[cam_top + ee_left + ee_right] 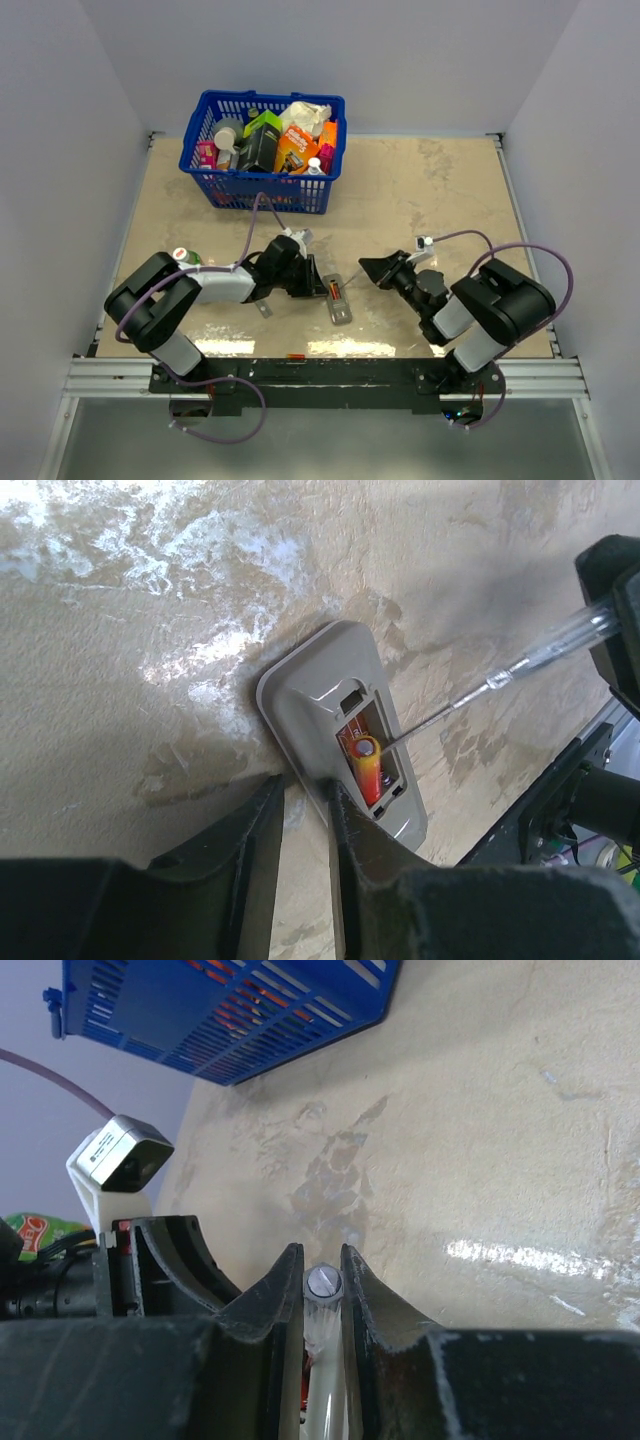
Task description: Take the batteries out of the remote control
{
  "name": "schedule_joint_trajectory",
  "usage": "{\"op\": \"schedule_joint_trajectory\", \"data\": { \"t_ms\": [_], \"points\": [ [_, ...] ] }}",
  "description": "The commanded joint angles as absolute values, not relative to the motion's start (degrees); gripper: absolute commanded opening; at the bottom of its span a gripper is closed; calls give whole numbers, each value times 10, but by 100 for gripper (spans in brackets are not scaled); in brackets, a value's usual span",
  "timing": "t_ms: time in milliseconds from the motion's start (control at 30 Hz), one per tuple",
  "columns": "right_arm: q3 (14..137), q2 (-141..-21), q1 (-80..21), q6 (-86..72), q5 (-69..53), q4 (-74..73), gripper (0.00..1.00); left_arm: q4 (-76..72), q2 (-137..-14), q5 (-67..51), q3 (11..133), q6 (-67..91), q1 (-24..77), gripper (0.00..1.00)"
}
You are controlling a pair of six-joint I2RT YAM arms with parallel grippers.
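Clamping tool (322, 1282), right jaws, tip beside batteries (366, 765)

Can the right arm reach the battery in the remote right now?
Likely yes: the battery lies exposed in the remote control's open recess, and the right gripper's screwdriver tip is at it.

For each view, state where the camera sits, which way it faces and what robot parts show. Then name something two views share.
Top external: high behind the robot, looking down on the table; left arm and right arm show.
Left wrist: on the left arm, looking down at the remote control; left gripper below.
Right wrist: low, facing across the table toward the basket; right gripper clamping a screwdriver.
Shared: screwdriver in both wrist views.
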State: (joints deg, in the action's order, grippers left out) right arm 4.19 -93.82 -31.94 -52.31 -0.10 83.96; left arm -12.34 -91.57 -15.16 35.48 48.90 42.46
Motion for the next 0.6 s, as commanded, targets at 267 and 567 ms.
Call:
{"op": "schedule_joint_trajectory", "data": {
  "t_ms": [267, 567],
  "points": [
    [68, -765, -319, -426, -33, 702, 0, -130, -892, -138, 338, 486, 427, 29],
    [88, -749, -320, -386, -18, 662, 0, -130, -886, -134, 339, 486, 427, 29]
  ]
}}
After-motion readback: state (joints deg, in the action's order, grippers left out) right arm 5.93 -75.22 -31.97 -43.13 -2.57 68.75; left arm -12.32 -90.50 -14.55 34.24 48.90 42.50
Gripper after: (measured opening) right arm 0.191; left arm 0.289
